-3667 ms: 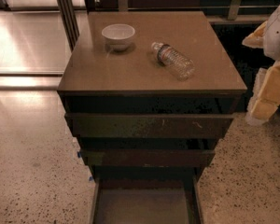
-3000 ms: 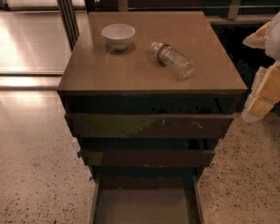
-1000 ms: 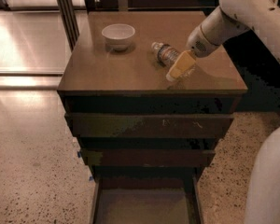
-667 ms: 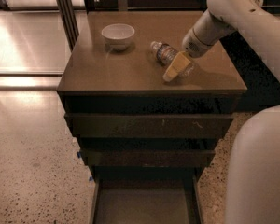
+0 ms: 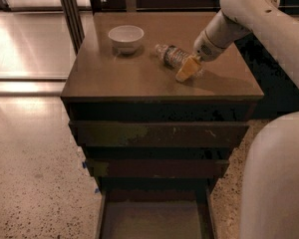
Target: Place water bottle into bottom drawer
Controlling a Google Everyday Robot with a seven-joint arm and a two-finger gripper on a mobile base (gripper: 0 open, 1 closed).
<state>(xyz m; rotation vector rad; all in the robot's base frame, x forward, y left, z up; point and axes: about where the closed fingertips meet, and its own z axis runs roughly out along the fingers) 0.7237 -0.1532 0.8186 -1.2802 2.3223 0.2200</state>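
Nearest the camera, the bottom drawer (image 5: pixel 152 222) stands pulled out at the foot of the cabinet, its flat floor bare and ready to receive. The robot's pale body (image 5: pixel 278 183) fills the near right of the frame. Above the open drawer, the two upper drawers (image 5: pixel 159 133) sit pushed in, their dark fronts scuffed.

On the tabletop (image 5: pixel 114 81), the water bottle (image 5: pixel 170 55) lies on its side a little right of the middle, about halfway between the near and far edges. Its cap points toward the far left corner and its base toward the right edge. The gripper (image 5: pixel 186 71) hangs at the base end of the bottle, touching it, one finger on the near side. Whether its jaws are apart or together cannot be told from here. A white bowl (image 5: pixel 126 36) sits upright toward the far left corner, near the bottle's cap but apart from it. The arm (image 5: pixel 239 19) reaches in from beyond the far right corner.

The step in hand looks like the grasp. A round, ribbed bottle lying flat will likely roll if nudged, so the jaws should straddle its body squarely across the long axis and close near the label band rather than at the very end. The lift should be straight up, and the bottle should clear the near edge before it goes down to the drawer.
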